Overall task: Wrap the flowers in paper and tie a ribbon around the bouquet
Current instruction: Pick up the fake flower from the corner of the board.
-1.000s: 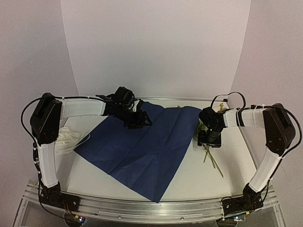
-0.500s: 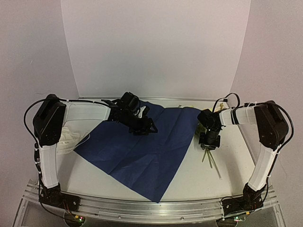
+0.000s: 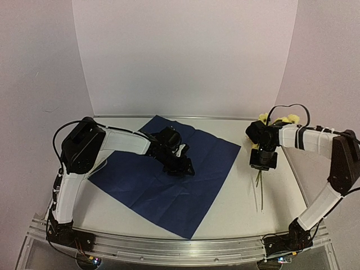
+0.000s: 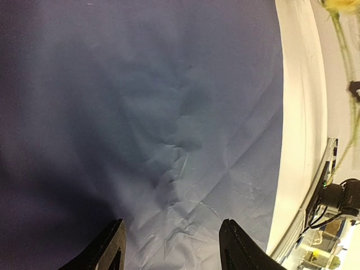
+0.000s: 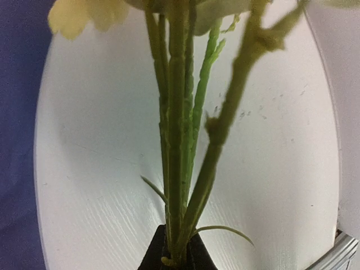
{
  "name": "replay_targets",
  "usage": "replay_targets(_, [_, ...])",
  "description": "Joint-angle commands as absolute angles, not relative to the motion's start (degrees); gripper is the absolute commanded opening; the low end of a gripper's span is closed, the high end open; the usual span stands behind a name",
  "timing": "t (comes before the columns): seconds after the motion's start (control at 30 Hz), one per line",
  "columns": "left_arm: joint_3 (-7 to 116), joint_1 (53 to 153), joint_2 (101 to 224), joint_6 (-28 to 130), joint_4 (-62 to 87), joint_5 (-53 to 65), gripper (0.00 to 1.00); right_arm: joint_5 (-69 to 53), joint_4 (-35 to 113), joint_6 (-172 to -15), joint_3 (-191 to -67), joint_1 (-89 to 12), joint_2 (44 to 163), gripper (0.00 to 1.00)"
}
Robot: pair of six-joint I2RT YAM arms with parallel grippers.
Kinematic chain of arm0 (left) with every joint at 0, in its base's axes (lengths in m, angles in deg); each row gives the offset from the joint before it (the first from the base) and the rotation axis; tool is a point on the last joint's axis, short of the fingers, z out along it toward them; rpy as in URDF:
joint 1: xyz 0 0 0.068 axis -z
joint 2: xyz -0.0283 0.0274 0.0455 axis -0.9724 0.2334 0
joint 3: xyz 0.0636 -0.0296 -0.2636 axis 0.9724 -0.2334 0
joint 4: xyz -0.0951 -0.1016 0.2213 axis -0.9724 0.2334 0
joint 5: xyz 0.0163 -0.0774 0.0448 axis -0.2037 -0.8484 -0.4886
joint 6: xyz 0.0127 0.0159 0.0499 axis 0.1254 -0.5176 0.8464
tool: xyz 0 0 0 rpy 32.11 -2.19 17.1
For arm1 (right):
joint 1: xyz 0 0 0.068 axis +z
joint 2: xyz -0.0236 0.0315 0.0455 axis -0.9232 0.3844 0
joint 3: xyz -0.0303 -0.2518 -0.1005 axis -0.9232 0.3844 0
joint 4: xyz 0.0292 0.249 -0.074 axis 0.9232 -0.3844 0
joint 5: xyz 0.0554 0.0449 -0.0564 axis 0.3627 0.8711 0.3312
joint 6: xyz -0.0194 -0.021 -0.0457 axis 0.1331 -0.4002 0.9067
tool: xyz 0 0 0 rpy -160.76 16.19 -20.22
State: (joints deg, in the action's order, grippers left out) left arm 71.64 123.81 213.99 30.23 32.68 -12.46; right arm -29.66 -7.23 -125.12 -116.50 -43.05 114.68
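The paper [image 3: 169, 185] lies flat on the table with its dark navy face up, and it fills most of the left wrist view [image 4: 140, 112]. My left gripper [image 3: 183, 166] hovers open just above its creased middle, jaws [image 4: 171, 247] apart with nothing between them. My right gripper [image 3: 262, 161] is shut on the green stems of the flowers [image 3: 278, 119] at the table's right side. The stems [image 5: 180, 140] rise from the shut jaws [image 5: 175, 256] toward pale yellow blooms [image 5: 79, 17]. Loose stem ends [image 3: 261, 194] trail toward the near edge. The ribbon is hidden behind my left arm. No wrapped bouquet is in view.
White walls close in the back and both sides of the table [image 3: 236, 208]. A metal rail [image 3: 169, 244] with both arm bases runs along the near edge. The paper's right corner [image 3: 239, 147] ends just left of my right gripper.
My right gripper closed on the stems and carried the flowers right, off the paper's corner. My left arm moved toward the paper's centre, and the paper's back corner now lies flat.
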Motion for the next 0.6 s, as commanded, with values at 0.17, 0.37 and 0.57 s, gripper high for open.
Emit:
replay_targets(0.17, [84.93, 128.26, 223.84, 36.58, 43.45, -11.14, 0.59, -34.61, -14.47, -120.78, -123.66, -43.21, 102.93, 0.0])
replay_targets(0.37, [89.97, 131.89, 227.65, 38.13, 46.83, -12.07, 0.58, -34.82, -15.85, -119.48, -124.32, -43.23, 99.57, 0.0])
replay_targets(0.57, [90.87, 134.77, 228.3, 38.66, 47.37, -13.63, 0.57, -31.12, -15.93, -119.38, -124.05, -43.22, 99.72, 0.0])
